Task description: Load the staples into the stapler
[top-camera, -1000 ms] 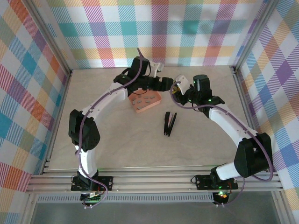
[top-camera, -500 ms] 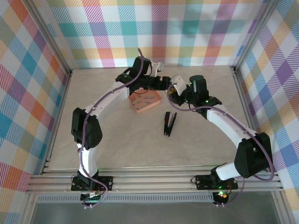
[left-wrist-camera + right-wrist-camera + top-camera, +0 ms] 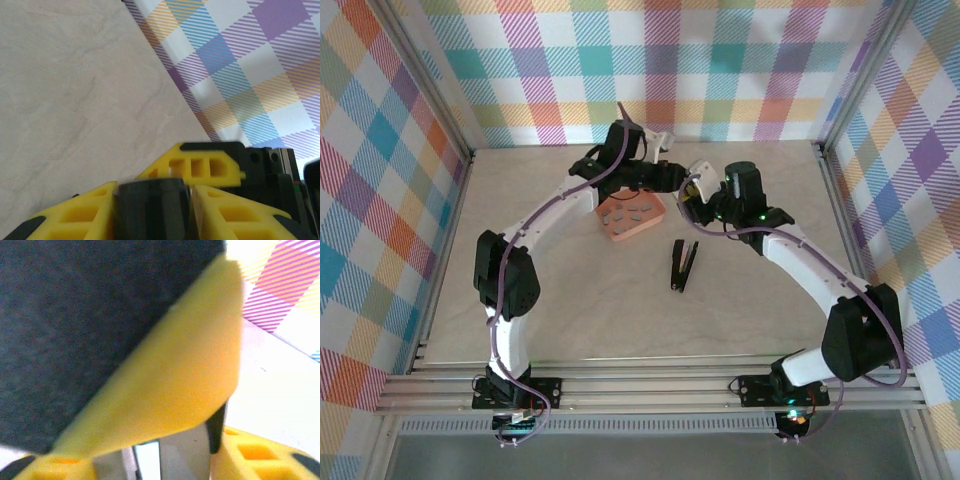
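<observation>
The left gripper [image 3: 670, 178] and right gripper [image 3: 693, 197] meet tip to tip just right of the salmon tray [image 3: 642, 228]. This is probably a regrasp or handover of a strip, though with both partly open I cannot tell whether either holds anything. Grey staples [image 3: 625, 210] lie in the tray, while the black stapler [image 3: 682, 265] lies splayed open on the counter [image 3: 570, 290], so next a strip must be aligned with its channel.

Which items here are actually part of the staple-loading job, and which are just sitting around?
Job:
- staples, grey strips in the tray
- stapler, black, on the table beside the tray

Just there:
- salmon-orange tray, only holds the staples
- table
- plaid walls
</observation>
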`<state>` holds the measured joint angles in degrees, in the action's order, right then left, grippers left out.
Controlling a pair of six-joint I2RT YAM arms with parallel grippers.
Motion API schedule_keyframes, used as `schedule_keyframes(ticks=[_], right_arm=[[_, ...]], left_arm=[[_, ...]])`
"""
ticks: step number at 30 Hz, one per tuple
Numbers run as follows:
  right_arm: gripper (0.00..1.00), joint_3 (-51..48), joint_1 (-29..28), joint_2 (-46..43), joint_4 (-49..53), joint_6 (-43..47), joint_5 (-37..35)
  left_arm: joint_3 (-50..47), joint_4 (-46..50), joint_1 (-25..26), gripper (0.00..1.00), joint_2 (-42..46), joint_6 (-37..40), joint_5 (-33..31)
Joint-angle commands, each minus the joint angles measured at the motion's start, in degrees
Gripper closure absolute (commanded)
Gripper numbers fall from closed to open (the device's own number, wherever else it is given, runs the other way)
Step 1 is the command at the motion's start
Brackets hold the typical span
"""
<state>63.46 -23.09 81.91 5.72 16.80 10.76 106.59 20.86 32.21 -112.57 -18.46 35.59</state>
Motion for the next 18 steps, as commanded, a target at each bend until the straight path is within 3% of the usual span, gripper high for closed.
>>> schedule_keyframes(ticks=[1,3,8,13,18], right_arm=[[0.46,1.11,0.97,-2.36,-1.02,-3.62,3.33],[0.39,1.47,1.63,-2.67,0.74,-4.67,5.76],[0.35,1.67,4.75,-4.01,3.46,-6.8,14.92],[0.34,3.25,9.38,-4.99,8.8,-5.29,26.64],[0.34,6.47,10.79,-5.01,19.96,5.04,28.44]], left_arm=[[-1.66,0.05,-1.15,0.98,3.53,5.47,1.64],[-2.41,-0.21,-2.14,1.0,4.34,8.16,3.0],[-3.34,-0.33,-4.99,1.0,5.48,15.31,9.68],[-1.35,7.32,-5.36,1.0,6.92,33.94,14.75],[0.68,14.95,-5.4,1.0,7.5,48.57,20.5]])
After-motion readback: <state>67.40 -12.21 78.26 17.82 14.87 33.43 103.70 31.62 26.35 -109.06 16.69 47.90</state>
